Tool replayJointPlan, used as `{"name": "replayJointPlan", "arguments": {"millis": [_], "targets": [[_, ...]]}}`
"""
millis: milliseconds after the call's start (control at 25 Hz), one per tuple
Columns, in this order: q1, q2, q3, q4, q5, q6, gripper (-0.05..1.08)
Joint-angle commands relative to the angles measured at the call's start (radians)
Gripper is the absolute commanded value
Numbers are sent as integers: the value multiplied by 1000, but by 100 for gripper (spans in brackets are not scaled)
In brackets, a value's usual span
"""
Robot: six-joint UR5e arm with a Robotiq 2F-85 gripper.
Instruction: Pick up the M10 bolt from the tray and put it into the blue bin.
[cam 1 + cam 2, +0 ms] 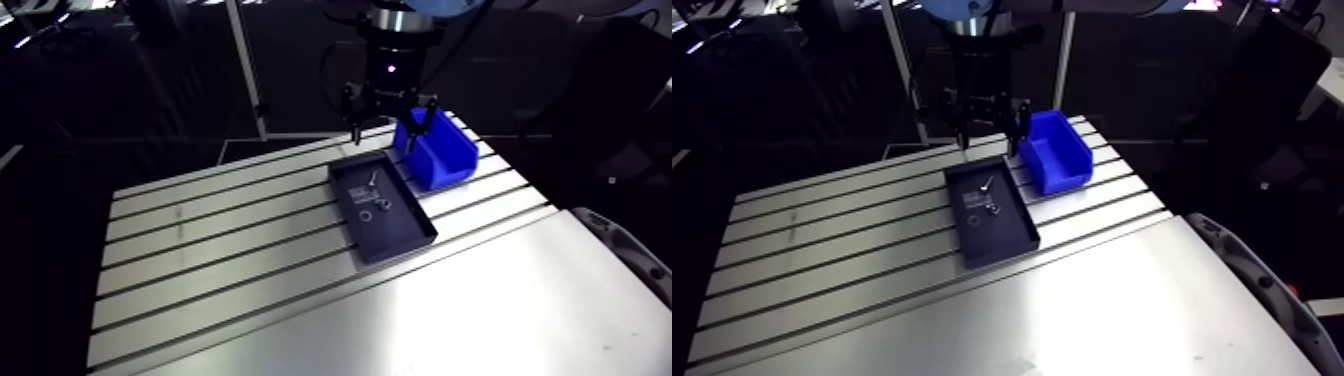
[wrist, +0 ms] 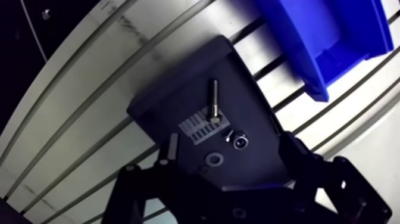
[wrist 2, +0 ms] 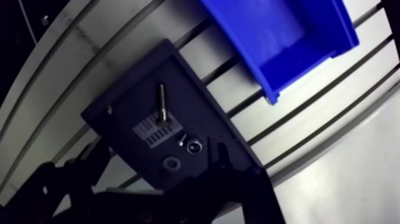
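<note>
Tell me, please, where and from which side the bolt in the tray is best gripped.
Grip the bolt at mid-shank, coming straight down from above. It lies flat on the tray floor, so only its sides are free. Its head end rests by the label, near a nut, so the bare shank is likely safer.

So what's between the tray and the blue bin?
Just bare slotted table; the wrist view shows the tray and blue bin sitting apart.

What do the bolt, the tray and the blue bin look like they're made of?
Bolt: likely bare steel, grey with a bright glint.
Tray: probably matte black plastic, dull and even; could be coated metal.
Blue bin: looks like moulded plastic, uniform blue, soft sheen.
</note>
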Motion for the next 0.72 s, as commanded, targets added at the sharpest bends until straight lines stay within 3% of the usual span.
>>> {"name": "replayJointPlan", "arguments": {"millis": [40, 240, 720], "targets": [[-2, 41, 18, -55, -5, 0, 31], [0, 59, 24, -67, -5, 0, 42], [6, 77, 36, -84, -6, -8, 45]]}}
